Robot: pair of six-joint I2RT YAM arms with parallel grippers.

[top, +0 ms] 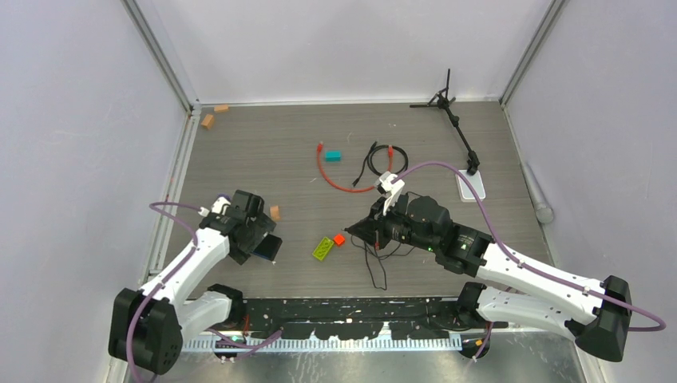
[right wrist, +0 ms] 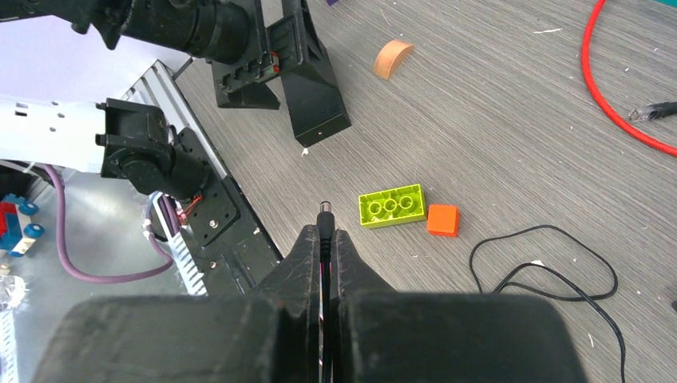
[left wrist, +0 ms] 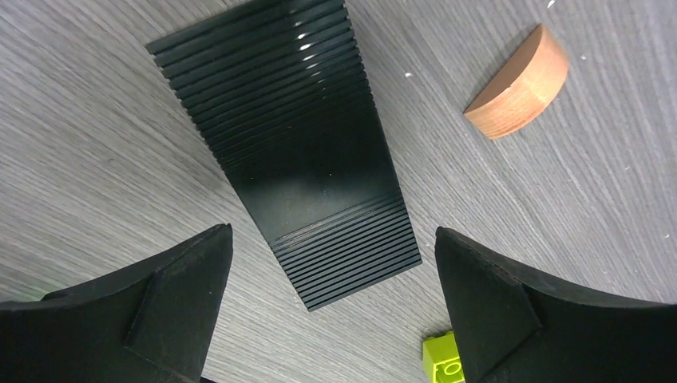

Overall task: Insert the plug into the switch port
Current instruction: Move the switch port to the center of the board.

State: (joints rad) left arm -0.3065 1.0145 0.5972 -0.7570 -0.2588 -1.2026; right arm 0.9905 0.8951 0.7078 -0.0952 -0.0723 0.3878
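Near the desk's (top: 263, 152) left edge, we see the left tool (left wrist: 331, 235) spread wide above the ribbed black plastic switch (left wrist: 295, 144). Our right tool (right wrist: 323, 239) pinches a small round black connector (right wrist: 326, 214). Toward the far edge, the red cable's (top: 335, 179) plug (top: 320, 147) lies loose, too small to make out.

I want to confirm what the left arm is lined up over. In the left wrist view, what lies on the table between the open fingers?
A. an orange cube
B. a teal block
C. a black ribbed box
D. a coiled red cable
C: the black ribbed box lies flat on the table, with its near end between the spread fingers of the left gripper.
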